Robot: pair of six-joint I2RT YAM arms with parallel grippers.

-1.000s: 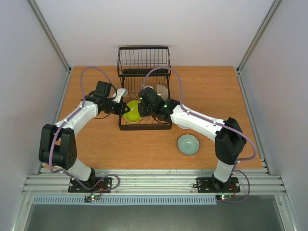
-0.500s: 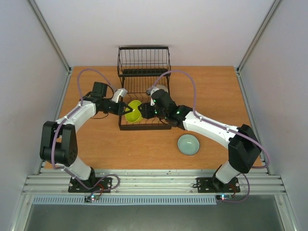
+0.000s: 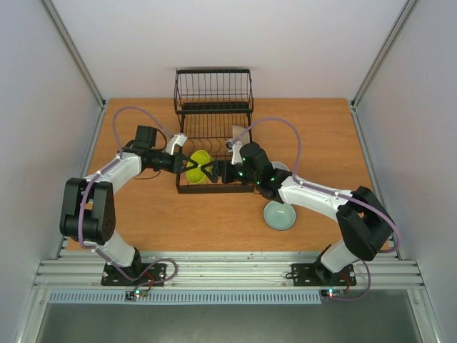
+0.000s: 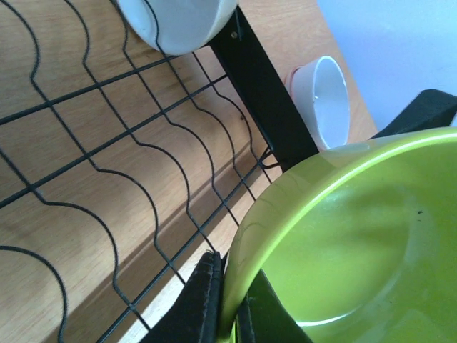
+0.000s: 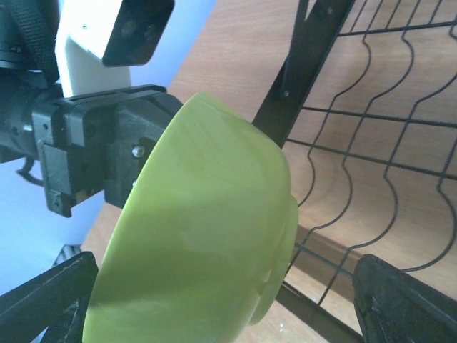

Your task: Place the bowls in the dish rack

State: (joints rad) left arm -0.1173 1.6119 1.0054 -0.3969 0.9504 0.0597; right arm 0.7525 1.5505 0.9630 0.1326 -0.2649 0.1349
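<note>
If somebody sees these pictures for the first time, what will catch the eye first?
The yellow-green bowl, held on edge over the near part of the black rack, stands out most. The left claw pinches its rim, while the right claw stands open around it. A teal bowl sits on the table, not far from the rack's near right corner.

Bright, even light throughout; dish rack (image 4: 260, 100) wires cast soft shadows on the table (image 4: 285, 28), yellow-green bowl (image 4: 357, 236) carries pale sheen, wrist-view foregrounds blurred.
</note>
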